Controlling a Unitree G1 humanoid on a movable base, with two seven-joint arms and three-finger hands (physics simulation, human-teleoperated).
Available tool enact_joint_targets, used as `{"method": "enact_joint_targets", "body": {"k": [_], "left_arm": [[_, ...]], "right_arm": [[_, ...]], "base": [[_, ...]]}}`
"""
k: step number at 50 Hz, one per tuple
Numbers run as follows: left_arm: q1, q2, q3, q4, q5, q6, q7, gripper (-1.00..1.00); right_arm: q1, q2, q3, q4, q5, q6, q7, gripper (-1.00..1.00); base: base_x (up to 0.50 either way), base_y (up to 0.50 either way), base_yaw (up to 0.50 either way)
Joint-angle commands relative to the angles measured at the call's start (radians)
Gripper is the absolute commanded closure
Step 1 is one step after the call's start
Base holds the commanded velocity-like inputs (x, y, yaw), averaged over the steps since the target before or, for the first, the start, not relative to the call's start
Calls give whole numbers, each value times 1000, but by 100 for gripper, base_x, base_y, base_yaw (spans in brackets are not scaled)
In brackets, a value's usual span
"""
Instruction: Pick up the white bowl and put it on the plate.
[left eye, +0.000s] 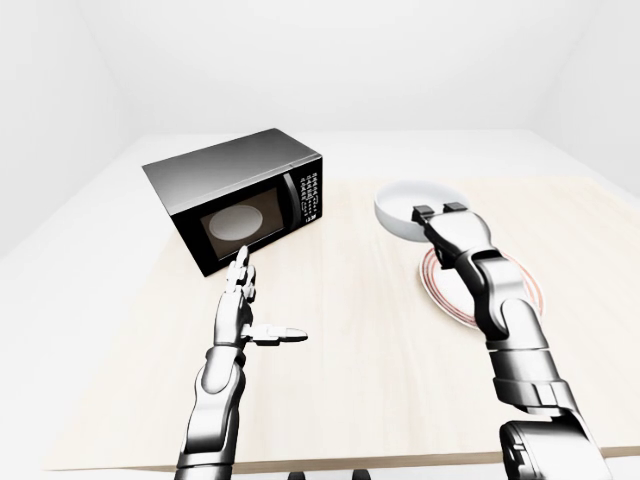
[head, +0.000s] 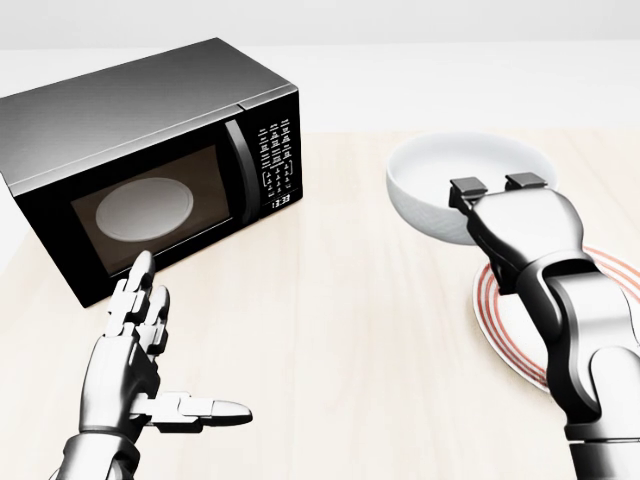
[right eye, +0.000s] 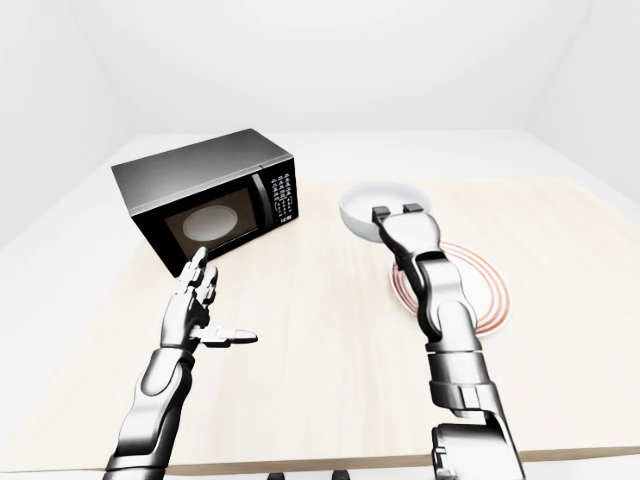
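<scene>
The white bowl (head: 430, 180) is at the upper right of the head view, just up and left of the red-ringed plate (head: 497, 325). My right hand (head: 500, 185) grips the bowl's near rim, with two fingertips hooked over the rim into the bowl. My right forearm covers much of the plate. I cannot tell if the bowl is off the table. My left hand (head: 185, 345) is open and empty, fingers straight and thumb pointing right, over the table below the microwave.
A black microwave (head: 150, 150) with its door shut stands at the upper left of the light wooden table (head: 340, 330). The table's near edge (left eye: 400, 462) shows at the bottom of the left-eye view. White floor and walls lie around.
</scene>
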Motion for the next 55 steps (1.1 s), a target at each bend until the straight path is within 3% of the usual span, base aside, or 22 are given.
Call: {"method": "enact_joint_targets", "body": {"k": [1,9,13,55], "left_arm": [[-2,0,0,7,1,-5,1,-100],[1,0,1,-5,-1,4,1,-100],[-4,1,2,11,-1,-7,0,-100],[-2,0,0,6,0,-3,2,-100]], "right_arm": [[-1,-48,-38,-3,127,0,-14,100],[21,-69,-49,48,137,0,-60,100],[19,-80,-52,85,143,0,-84,100],[91,-156,-110,160,208,16,-143,100]], "base": [[0,0,0],[0,0,0],[0,0,0],[0,0,0]]}}
